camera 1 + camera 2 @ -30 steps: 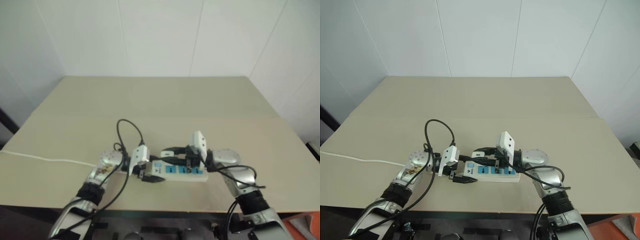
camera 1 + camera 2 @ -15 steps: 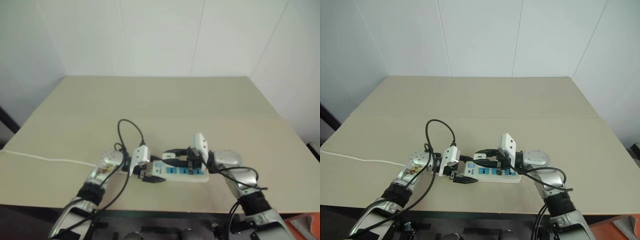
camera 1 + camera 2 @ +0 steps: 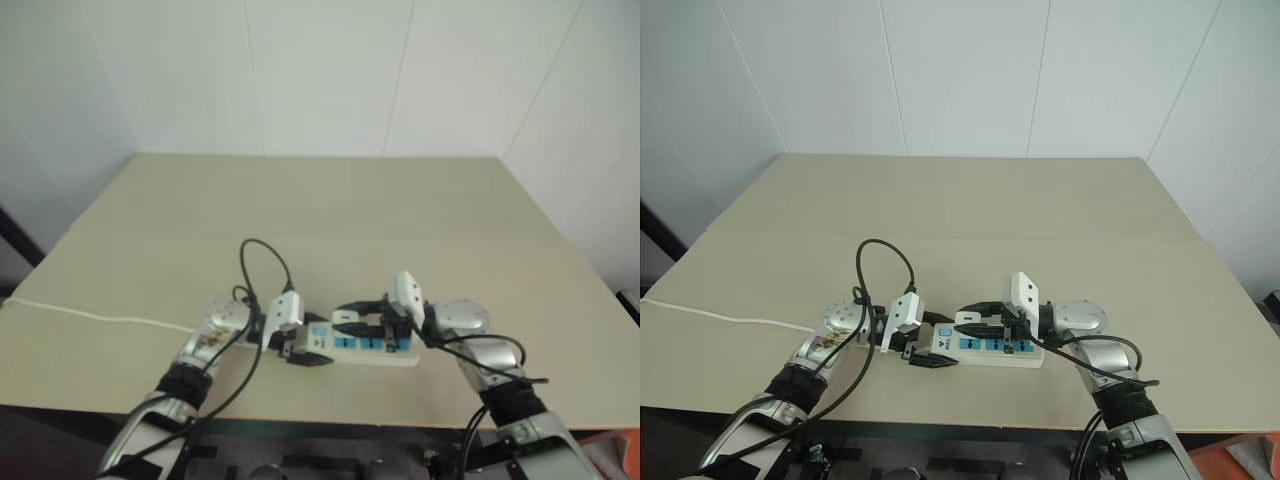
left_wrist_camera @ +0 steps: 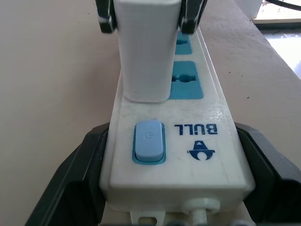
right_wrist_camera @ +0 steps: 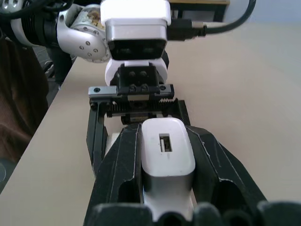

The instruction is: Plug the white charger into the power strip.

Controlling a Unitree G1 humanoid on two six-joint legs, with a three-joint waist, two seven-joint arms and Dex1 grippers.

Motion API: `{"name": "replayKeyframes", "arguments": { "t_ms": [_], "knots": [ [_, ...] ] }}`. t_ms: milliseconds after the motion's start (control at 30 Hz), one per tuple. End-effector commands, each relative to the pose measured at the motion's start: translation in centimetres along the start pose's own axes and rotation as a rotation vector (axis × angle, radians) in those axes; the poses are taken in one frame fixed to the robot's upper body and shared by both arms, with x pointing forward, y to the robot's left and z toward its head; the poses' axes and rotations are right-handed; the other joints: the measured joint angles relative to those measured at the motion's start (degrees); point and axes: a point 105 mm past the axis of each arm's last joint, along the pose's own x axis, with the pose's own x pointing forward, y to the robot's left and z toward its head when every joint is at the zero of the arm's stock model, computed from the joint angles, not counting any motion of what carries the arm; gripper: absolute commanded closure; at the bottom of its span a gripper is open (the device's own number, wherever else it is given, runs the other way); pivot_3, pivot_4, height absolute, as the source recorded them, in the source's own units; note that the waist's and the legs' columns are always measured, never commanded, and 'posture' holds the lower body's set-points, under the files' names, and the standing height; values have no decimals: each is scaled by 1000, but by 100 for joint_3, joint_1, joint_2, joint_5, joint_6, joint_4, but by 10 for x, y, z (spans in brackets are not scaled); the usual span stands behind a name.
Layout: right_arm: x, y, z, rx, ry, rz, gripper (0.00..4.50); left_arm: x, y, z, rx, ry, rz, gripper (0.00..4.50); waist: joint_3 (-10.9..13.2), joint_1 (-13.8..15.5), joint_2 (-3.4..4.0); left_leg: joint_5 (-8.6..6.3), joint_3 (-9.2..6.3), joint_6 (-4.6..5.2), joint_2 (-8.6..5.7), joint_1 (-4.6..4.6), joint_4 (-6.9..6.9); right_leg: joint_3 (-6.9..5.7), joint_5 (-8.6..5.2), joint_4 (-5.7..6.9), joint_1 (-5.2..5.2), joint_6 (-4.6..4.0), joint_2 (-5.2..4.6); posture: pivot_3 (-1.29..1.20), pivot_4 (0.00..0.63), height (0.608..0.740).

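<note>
At the table's (image 3: pixel 970 215) near edge, the left gripper (image 4: pixel 169 188) is clamped on the switch end of the power strip (image 4: pixel 207 141), its black fingers (image 4: pixel 70 174) pressed to both long sides; the strip's cord stub is cut off at the picture's edge. Just past the blue switch (image 4: pixel 149 141) the white charger (image 4: pixel 146 52) stands upright on the strip, its prongs hidden beneath it, covering the first socket. The right gripper (image 5: pixel 164 188) is closed around the charger, hiding its sides. In the head views the charger is nearly lost among the fingers. A thin white cord (image 3: pixel 730 320) trails off the table's left edge.
</note>
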Motion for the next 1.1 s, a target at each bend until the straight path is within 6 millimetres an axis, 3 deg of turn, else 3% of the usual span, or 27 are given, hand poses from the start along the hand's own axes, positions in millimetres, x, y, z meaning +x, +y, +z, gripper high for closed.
{"name": "replayKeyframes", "arguments": {
  "t_ms": [33, 400, 600, 933, 1100],
  "knots": [
    [-32, -3, -43, 90, 197, -68, 3367, -10, -6, -16, -22, 81, -23, 1209, -1, 0, -2, 0, 0, 0, 0, 0, 0, 0, 0, 0, 0, 0, 0, 0, 150, 740],
    [-8, 6, -37, 75, 177, 16, 3367, -9, -7, -16, -19, 79, -24, 1209, -6, -12, -9, 0, 0, 0, 1, 4, 0, 0, 0, 2, 2, 0, 1, 0, 150, 740],
    [-8, 4, -37, 84, 177, 15, 3367, -8, -8, -16, -24, 75, -22, 1209, -6, -35, -10, 0, 0, 0, 2, 6, 0, 0, 0, 3, 4, -1, 1, 0, 150, 740],
    [-7, 1, -30, 77, 156, 9, 39, -7, -9, -17, -34, 72, -17, 1209, -9, -94, -19, 0, -1, 0, 4, 6, -2, 0, -1, 3, 4, -1, 2, 0, 150, 740],
    [-6, -1, -26, 61, 150, -3, 39, -6, -9, -17, -34, 68, -12, 1209, -9, -97, -19, 0, -2, 0, 3, 6, -2, -1, 0, 2, 4, -1, 2, 0, 150, 740]
  ]
}}
